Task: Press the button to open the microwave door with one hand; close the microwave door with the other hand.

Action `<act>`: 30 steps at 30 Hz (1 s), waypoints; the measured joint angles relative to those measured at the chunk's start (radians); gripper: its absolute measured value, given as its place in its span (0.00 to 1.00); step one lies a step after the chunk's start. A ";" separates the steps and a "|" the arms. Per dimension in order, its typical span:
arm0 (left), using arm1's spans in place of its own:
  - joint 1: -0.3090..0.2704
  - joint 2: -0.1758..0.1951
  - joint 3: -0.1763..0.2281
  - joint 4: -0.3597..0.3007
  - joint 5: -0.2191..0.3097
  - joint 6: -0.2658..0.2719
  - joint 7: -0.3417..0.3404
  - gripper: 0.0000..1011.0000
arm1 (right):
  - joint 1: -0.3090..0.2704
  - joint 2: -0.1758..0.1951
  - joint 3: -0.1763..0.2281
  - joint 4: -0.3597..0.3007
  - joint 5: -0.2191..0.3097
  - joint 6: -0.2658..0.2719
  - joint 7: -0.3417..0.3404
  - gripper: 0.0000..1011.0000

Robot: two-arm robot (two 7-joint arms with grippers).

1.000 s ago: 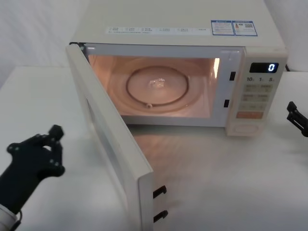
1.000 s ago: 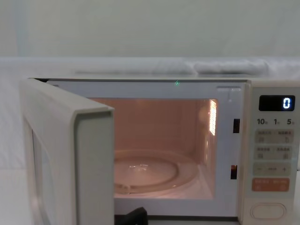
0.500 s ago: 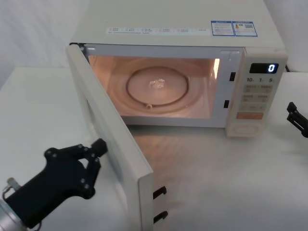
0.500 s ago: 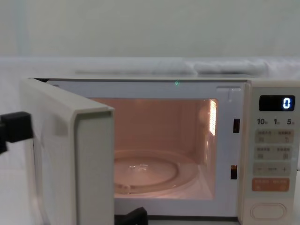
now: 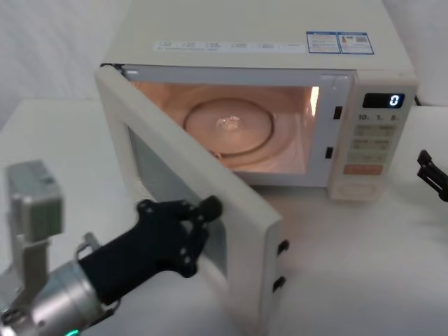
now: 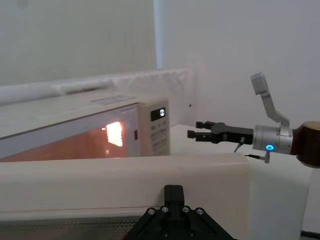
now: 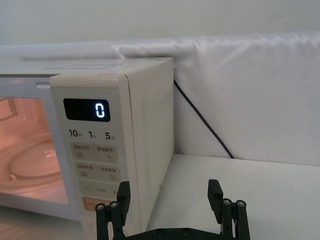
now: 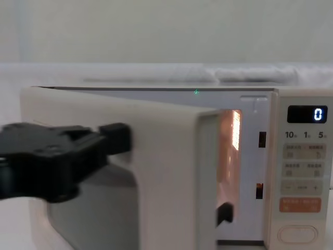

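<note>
Midway, as pictured:
Microwave door (image 5: 210, 203): cream-white panel with dark glass window, standing half open (hinged on the robot's left), its free edge angled out over the table in front of the lit cavity (image 5: 231, 126).
Left gripper (image 5: 183, 220): black and blocky, fingertips set against the outer face of the door on the cream frame beside the window, seemingly touching it; whether its fingers are spread or closed cannot be told. In the chest view it sits in front of the door (image 8: 156, 166) at the left (image 8: 78, 151).
Right gripper (image 5: 432, 171): at the right edge of the head view, beside the control panel and apart from it, hovering above the table (image 5: 364, 266); fingers parted with nothing between them, as the right wrist view shows (image 7: 170, 197).
Button (image 5: 358, 187): plain cream oblong at the foot of the control panel, below the orange button (image 5: 364, 169); nothing is touching it.
Display (image 5: 383, 100): reads "0" (white digit on black), above the rows of small beige keys.
Turntable (image 5: 227, 126): glass plate resting inside the glowing cavity.
Door latches (image 5: 282, 247): two dark hooks on the door's free edge, one above the other.
</note>
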 joint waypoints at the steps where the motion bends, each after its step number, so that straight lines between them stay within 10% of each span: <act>1: -0.030 -0.002 0.024 0.018 0.001 0.003 -0.005 0.00 | 0.000 0.000 0.000 0.000 0.000 0.000 0.000 0.99; 30: -0.498 -0.222 0.388 0.375 0.065 -0.016 0.019 0.00 | 0.000 0.000 0.000 0.000 0.000 0.000 0.000 0.99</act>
